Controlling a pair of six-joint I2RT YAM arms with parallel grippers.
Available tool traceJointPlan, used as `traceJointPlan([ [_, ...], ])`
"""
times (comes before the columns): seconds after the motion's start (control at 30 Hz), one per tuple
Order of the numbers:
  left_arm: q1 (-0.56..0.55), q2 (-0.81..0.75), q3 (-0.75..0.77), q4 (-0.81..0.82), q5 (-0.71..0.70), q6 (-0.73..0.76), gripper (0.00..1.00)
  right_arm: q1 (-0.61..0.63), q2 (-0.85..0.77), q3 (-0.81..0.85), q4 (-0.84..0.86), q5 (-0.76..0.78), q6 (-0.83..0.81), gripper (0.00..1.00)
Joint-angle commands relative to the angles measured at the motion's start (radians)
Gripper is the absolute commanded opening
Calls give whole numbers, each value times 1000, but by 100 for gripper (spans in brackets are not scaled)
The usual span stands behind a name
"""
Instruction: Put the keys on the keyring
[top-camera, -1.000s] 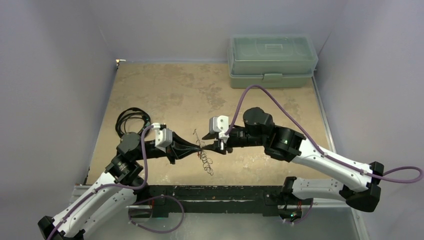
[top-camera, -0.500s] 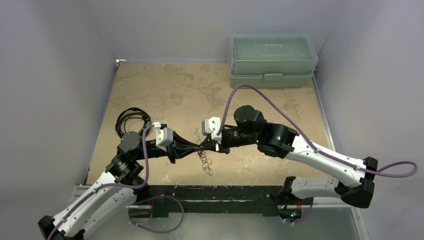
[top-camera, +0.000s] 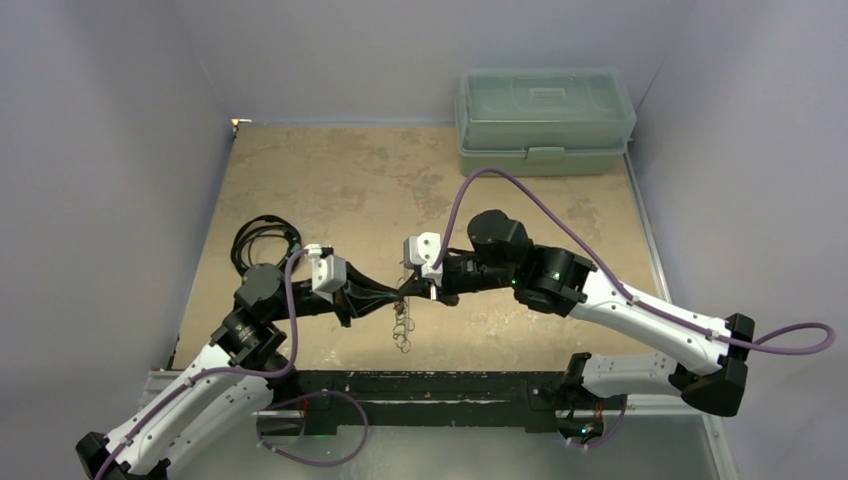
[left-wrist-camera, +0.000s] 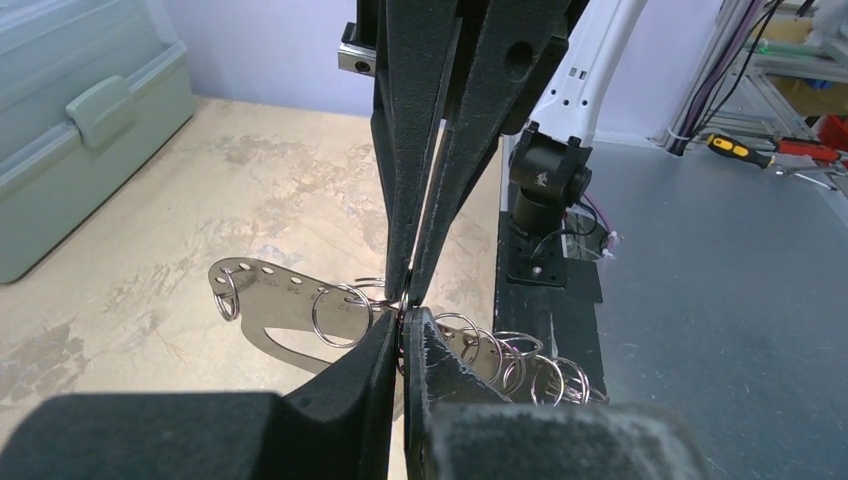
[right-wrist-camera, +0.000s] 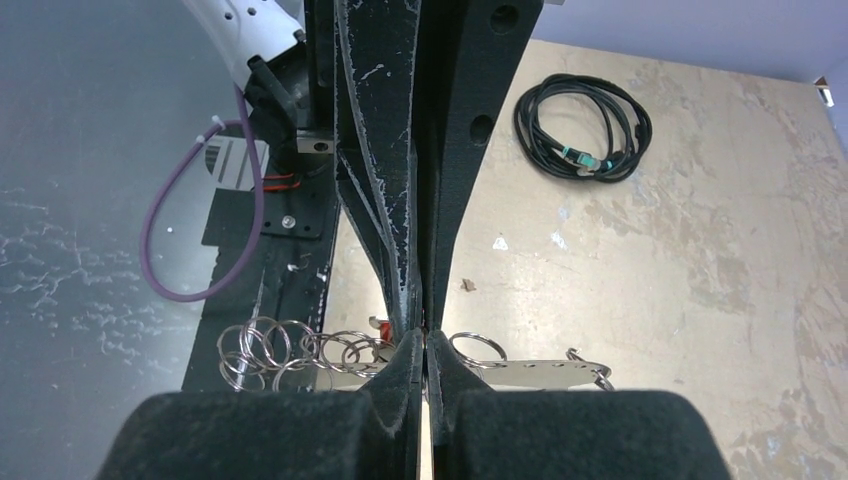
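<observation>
The keyring (top-camera: 402, 335), a flat silver plate (left-wrist-camera: 280, 300) with holes and several wire rings (right-wrist-camera: 270, 350), hangs in the air above the table's near edge. My left gripper (top-camera: 397, 294) and right gripper (top-camera: 412, 291) meet tip to tip on it, both shut. In the left wrist view my left gripper (left-wrist-camera: 403, 315) pinches the plate's middle, with a trace of red between the pads. The right gripper (right-wrist-camera: 426, 338) clamps the same spot from the other side. The key's red head (right-wrist-camera: 384, 327) peeks out beside the left fingertips; I cannot see whether it is gripped.
A green lidded box (top-camera: 545, 120) stands at the back right. A coiled black cable (top-camera: 262, 240) lies at the left of the tan table. The black base rail (top-camera: 430, 385) runs just under the hanging rings. Walls close in on both sides.
My right gripper moved slightly left at the left gripper's tips and went from open to shut. The hanging rings shifted slightly left. The left arm stayed still.
</observation>
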Motion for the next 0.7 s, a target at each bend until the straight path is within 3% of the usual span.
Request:
traceJointPlan([
  [0.0, -2, -11, 28, 56, -11, 6, 15, 5, -32, -23, 96, 9, 14, 0],
  [0.13, -2, -23, 53, -1, -93, 26, 43, 5, -68, -77, 171, 56, 41, 0],
  [0.23, -2, -38, 65, -34, -159, 48, 52, 4, -95, -114, 226, 90, 58, 0],
  [0.37, -1, -45, 64, -39, -174, 53, 52, 4, -119, -143, 279, 122, 78, 0],
  [0.67, -1, -16, 75, -54, -168, 55, 31, 5, -130, -152, 311, 129, 86, 0],
])
